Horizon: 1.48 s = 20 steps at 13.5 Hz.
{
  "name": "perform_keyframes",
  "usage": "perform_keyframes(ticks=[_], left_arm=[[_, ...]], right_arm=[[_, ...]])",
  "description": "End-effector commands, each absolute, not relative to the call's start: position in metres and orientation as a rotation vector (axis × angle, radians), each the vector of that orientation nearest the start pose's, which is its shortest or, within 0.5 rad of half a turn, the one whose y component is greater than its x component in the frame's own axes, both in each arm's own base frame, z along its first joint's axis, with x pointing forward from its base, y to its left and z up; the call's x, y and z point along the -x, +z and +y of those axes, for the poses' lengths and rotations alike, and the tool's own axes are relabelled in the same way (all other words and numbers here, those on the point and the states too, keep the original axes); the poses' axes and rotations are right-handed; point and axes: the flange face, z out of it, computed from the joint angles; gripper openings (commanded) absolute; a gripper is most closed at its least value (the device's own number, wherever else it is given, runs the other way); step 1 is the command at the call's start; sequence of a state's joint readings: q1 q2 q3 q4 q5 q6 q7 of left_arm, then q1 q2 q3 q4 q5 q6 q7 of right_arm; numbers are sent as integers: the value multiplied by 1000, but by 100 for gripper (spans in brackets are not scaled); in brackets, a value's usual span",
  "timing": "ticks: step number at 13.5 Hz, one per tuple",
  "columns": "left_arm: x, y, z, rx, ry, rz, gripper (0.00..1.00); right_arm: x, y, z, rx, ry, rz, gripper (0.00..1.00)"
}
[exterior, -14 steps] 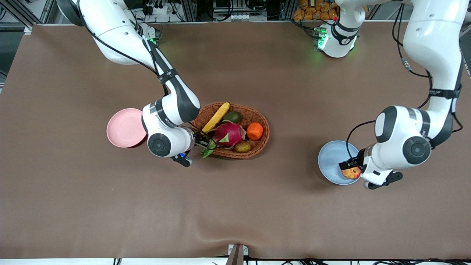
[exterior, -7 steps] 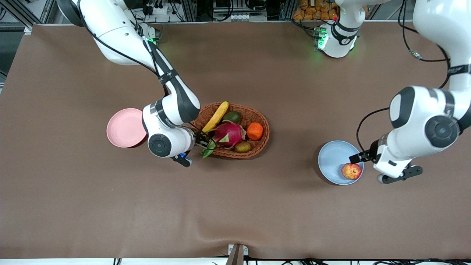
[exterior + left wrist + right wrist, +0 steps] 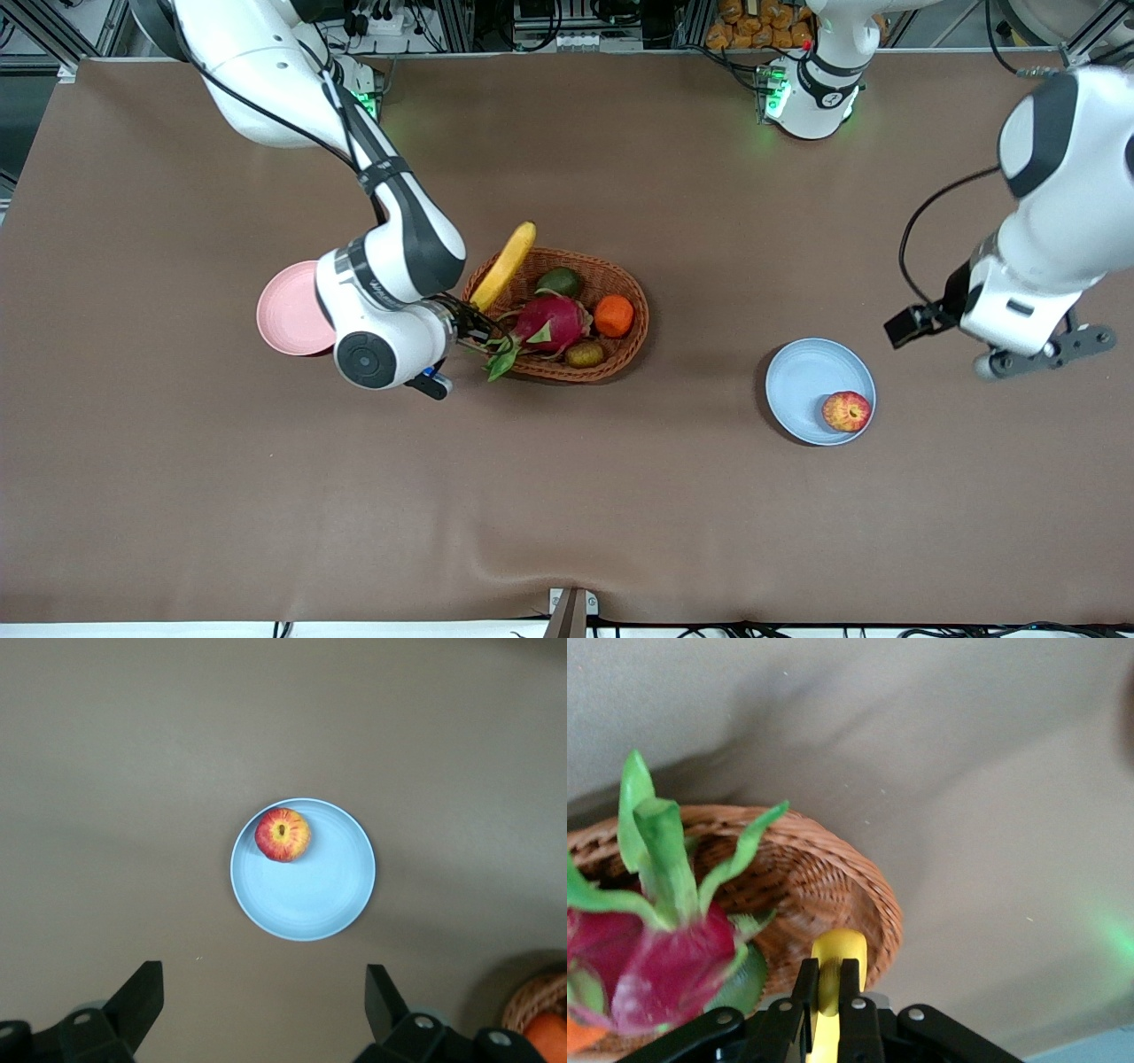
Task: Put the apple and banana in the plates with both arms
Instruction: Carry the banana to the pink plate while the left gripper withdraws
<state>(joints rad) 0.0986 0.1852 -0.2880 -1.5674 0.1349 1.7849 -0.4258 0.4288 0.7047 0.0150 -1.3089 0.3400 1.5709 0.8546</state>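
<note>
**Apple on the blue plate, banana gripped over the basket**

We lose part of the pink plate [image 3: 288, 308] under the right arm, and the right gripper [image 3: 829, 992] is mostly masked by its own wrist in the front view. Only the banana's tip end shows in the right wrist view.

The banana [image 3: 503, 266] runs diagonally, its upper end poking out over the wicker basket's [image 3: 620, 354] rim on the side toward the robots' bases, its lower end at the gripper. The right gripper's fingers are clamped on it.

The apple [image 3: 846, 412] sits in the light blue plate [image 3: 806, 381], close to the rim, stem hollow up. The left gripper [image 3: 261, 997] hangs over bare table toward the left arm's end, fingers spread wide, holding nothing.

A dragon fruit [image 3: 551, 323] and an orange [image 3: 614, 315] lie in the basket.
</note>
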Motion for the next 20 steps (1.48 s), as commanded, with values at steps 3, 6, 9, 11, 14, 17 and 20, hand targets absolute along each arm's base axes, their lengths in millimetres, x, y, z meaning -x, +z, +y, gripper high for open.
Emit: perform_keyframes(ticks=[3, 6, 9, 11, 14, 17, 20], left_arm=[[-575, 588, -100, 3062, -68, -270, 100], [-564, 607, -99, 3060, -84, -189, 100], [-561, 612, -101, 3089, -84, -156, 100], [-560, 612, -96, 3087, -59, -152, 100], [-555, 635, -81, 3094, -34, -128, 100], [-546, 646, -78, 3110, -38, -143, 100], [-546, 642, -80, 3120, -20, -157, 100]], right_arm=[[-632, 356, 242, 3044, 760, 456, 0], [-654, 369, 166, 3146, 669, 173, 0], [-668, 364, 92, 3193, 647, -18, 0], [-666, 351, 47, 3157, 670, -53, 0], [-644, 304, 18, 3147, 627, -32, 0], [-626, 273, 22, 3143, 589, -26, 0], [-610, 265, 25, 3135, 637, -31, 0]])
